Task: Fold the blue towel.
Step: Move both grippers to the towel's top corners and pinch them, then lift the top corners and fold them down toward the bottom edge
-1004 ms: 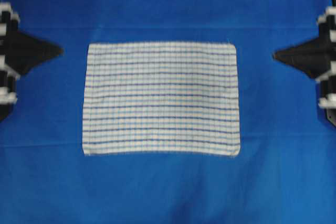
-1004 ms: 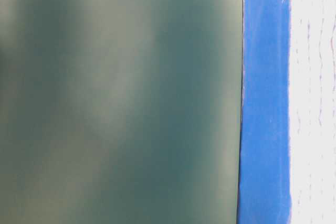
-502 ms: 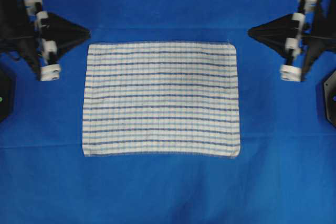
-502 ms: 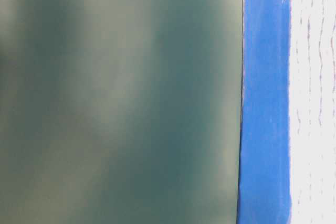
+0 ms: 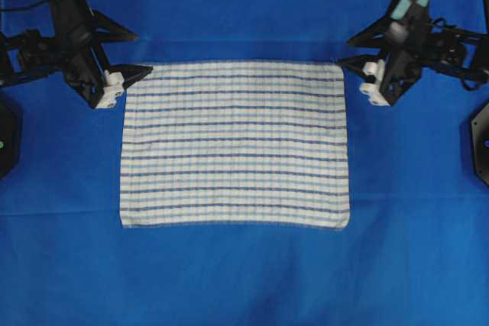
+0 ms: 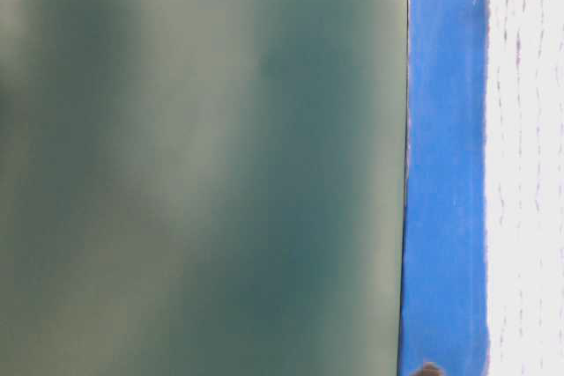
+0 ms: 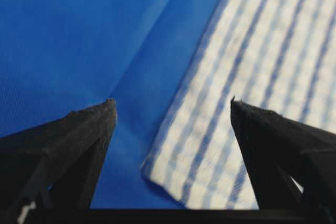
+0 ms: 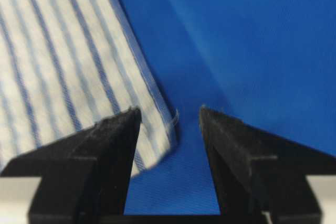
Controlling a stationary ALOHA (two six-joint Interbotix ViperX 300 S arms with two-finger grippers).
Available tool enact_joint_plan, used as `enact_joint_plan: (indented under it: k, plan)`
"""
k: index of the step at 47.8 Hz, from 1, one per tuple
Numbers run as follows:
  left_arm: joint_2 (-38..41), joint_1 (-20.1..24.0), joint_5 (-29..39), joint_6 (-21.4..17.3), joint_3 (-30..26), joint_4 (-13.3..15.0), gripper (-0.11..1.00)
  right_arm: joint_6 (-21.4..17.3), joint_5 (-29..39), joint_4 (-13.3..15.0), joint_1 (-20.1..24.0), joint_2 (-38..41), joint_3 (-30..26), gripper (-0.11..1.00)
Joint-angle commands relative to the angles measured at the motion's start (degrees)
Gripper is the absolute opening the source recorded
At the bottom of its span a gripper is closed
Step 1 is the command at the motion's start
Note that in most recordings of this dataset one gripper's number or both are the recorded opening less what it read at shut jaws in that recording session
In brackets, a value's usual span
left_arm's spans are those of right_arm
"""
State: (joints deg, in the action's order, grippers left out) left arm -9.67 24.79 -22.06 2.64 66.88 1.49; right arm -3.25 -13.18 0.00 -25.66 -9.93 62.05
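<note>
Seen from overhead: rectangular white woven towel with thin dark-blue and pale-blue stripes (image 5: 234, 144) lying flat and unfolded at the middle of the tabletop draped in plain blue cloth (image 5: 244, 280), left gripper (image 5: 126, 56) poised just beside its far-left corner, right gripper (image 5: 353, 50) just beside its far-right corner, neither holding anything. At table level: mostly a blurred grey-green panel, a strip of blue cloth and the towel's pale edge (image 6: 529, 173) at the right, a dark arm part barely entering at the top. From the left wrist: jaws spread wide, straddling the towel's near corner (image 7: 173, 174), cloth untouched between them. From the right wrist: jaws parted, the frayed corner (image 8: 165, 129) sitting just inside the gap beside the left finger. Judged to be the approach before the first grasp, folding not yet begun. Next move likely calling for both grippers to descend onto their corners, pinch only the towel and not the blue cloth beneath, then lift together and carry the far edge toward the near edge.
</note>
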Motion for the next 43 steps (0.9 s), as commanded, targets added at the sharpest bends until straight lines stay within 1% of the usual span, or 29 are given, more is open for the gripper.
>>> enact_joint_plan:
  k: [1, 15, 21, 25, 28, 30, 33, 35, 36, 39, 43]
  plan:
    - [2.4, 0.9, -1.1, -0.1, -0.9, 0.2, 0.83, 0.0, -1.8, -0.2, -0.4, 2.9, -1.7, 0.54]
    - [8.2, 1.2, -1.8, -0.2, -0.7, 0.2, 0.83, -0.1, -5.3, -0.2, -0.6, 11.4, -2.6, 0.54]
    - [9.1, 1.3, -1.7, -0.2, -0.9, 0.2, 0.81, -0.1, -5.6, -0.2, -0.5, 12.3, -3.1, 0.53]
    - [9.1, 1.3, -0.7, -0.1, -1.0, 0.2, 0.76, -0.1, -5.4, -0.2, -0.5, 12.4, -3.2, 0.49]
    - [9.1, 1.3, 0.3, -0.2, -0.9, 0.2, 0.63, 0.0, -5.3, -0.1, -0.5, 12.3, -3.3, 0.4]
    - [9.1, 1.2, 0.9, -0.2, -1.0, 0.2, 0.51, 0.0, -5.3, 0.0, -0.4, 12.3, -3.2, 0.3]
    - [9.1, 1.1, 1.8, -0.4, -1.0, 0.2, 0.32, 0.1, -5.2, 0.1, -0.3, 12.3, -3.2, 0.12]
    - [9.1, 0.9, 1.9, -0.6, -1.0, 0.1, 0.21, 0.2, -5.2, 0.1, -0.3, 12.3, -3.3, 0.04]
    - [9.1, 0.8, 2.0, -0.6, -1.0, 0.1, 0.15, 0.2, -5.2, 0.1, -0.3, 12.3, -3.3, 0.05]
    - [9.1, 0.5, 2.0, -0.6, -1.0, 0.2, 0.03, 0.3, -5.2, 0.1, -0.3, 12.3, -3.3, 0.05]
    - [9.1, 0.1, 2.1, -0.5, -1.1, 0.1, 0.03, 0.4, -5.2, 0.2, -0.3, 12.3, -3.4, 0.05]
